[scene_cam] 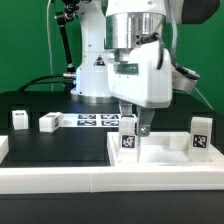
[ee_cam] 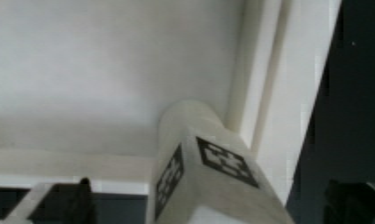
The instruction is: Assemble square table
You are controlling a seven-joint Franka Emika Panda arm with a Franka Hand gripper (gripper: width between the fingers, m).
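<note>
Closest to the exterior camera, you have the long white rail (scene_cam: 50,178) running across the front of the black counter (scene_cam: 60,140). Just behind it, toward the exterior view's right, lies the square table top (scene_cam: 170,155), flat, with its raised rim facing up.

Above that top, your pincer (scene_cam: 135,128) hangs pointing straight down with its jaws spread apart. One tagged leg post (scene_cam: 128,139) stands upright beneath them, its tag facing the camera. You can see a gap between the post and the dark finger (scene_cam: 146,124) on its exterior-right side, so nothing is being squeezed. Whether the other finger touches the post you cannot tell. From the wrist view, the same leg post (ee_cam: 205,165) rises toward the lens over the pale floor of the top (ee_cam: 95,80), close to the rim.

A second leg post (scene_cam: 200,137) stands upright near the exterior view's right edge, well apart from the first.

Farther back, at the exterior view's left, two more leg posts (scene_cam: 20,119) (scene_cam: 49,122) sit on the counter, near each other. Beside them lies the marker board (scene_cam: 95,121), and the arm's white base (scene_cam: 95,70) stands behind it.
</note>
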